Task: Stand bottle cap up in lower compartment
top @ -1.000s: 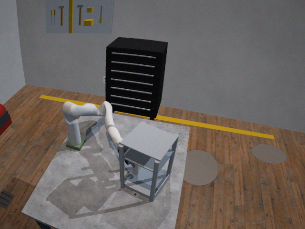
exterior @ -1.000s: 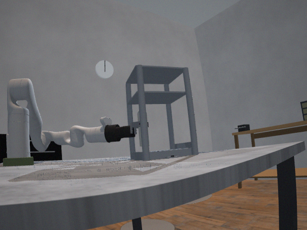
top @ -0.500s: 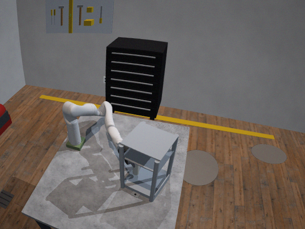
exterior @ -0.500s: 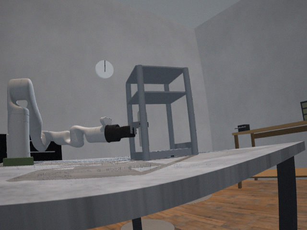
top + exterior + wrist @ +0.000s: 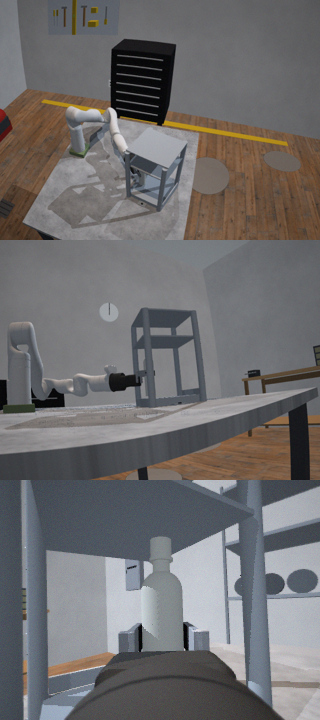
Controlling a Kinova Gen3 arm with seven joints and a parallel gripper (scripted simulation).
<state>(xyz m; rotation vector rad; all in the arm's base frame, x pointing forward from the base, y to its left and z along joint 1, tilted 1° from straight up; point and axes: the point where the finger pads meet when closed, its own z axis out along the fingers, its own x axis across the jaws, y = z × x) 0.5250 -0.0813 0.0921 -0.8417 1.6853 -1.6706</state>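
Observation:
The white bottle point(image 5: 161, 605) stands cap up between my fingers in the wrist view. My gripper point(image 5: 162, 632) is shut on its lower body. In the exterior view the gripper point(image 5: 146, 373) reaches level from the left into the lower compartment of the grey shelving unit point(image 5: 166, 356), and the bottle point(image 5: 145, 376) is mostly hidden behind a front post. In the top view the bottle point(image 5: 142, 178) shows under the middle shelf of the shelving unit point(image 5: 155, 167). I cannot tell whether its base touches the floor.
The unit's posts stand close on both sides of the gripper in the wrist view, one post point(image 5: 255, 590) at the right. The middle shelf point(image 5: 130, 515) is just above the cap. A black drawer cabinet point(image 5: 142, 80) stands behind the table.

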